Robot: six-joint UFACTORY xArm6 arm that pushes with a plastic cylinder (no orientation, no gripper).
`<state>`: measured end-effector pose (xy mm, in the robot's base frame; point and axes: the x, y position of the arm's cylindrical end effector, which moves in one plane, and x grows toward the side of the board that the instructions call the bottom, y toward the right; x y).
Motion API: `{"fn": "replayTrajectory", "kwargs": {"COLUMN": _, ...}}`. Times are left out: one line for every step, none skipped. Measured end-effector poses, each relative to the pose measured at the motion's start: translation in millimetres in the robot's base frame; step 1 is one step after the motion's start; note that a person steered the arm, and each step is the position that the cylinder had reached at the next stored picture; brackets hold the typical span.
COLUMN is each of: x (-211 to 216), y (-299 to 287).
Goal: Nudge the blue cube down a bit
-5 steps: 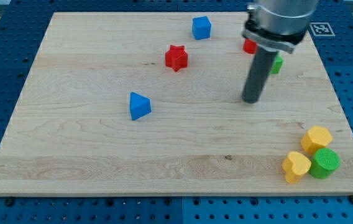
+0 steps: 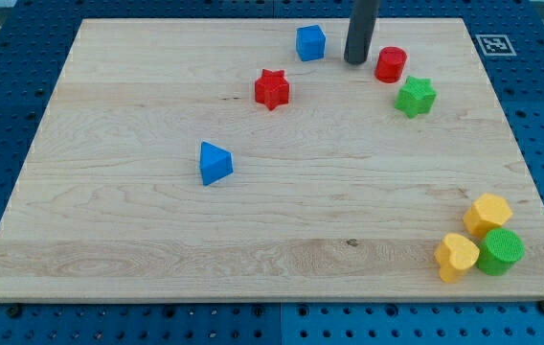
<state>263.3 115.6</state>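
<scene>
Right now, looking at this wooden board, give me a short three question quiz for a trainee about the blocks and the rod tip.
1. True or false: my tip touches the blue cube.
2. Which block lies right of my tip? A red cylinder B red star C blue wedge
3. How many blocks cluster at the wooden board bottom-right corner?

Key: 1 false, a gap shows. 2 A. 3 three.

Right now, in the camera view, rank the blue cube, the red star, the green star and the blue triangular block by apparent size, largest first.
1. green star
2. red star and blue triangular block, alike
3. blue cube, only marginally smaller
</scene>
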Motion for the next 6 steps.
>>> {"fn": "replayTrajectory", "kwargs": {"x": -18.6, "y": 0.0}}
{"fn": "replayTrajectory", "kwargs": {"x": -18.6, "y": 0.0}}
{"fn": "replayTrajectory", "kwargs": {"x": -44.9, "y": -14.0}}
{"fn": "replayTrajectory", "kwargs": {"x": -70.2, "y": -61.3}}
{"fn": "replayTrajectory", "kwargs": {"x": -38.4, "y": -86.6}}
{"fn": "replayTrajectory", "kwargs": {"x": -14.9, "y": -73.1}}
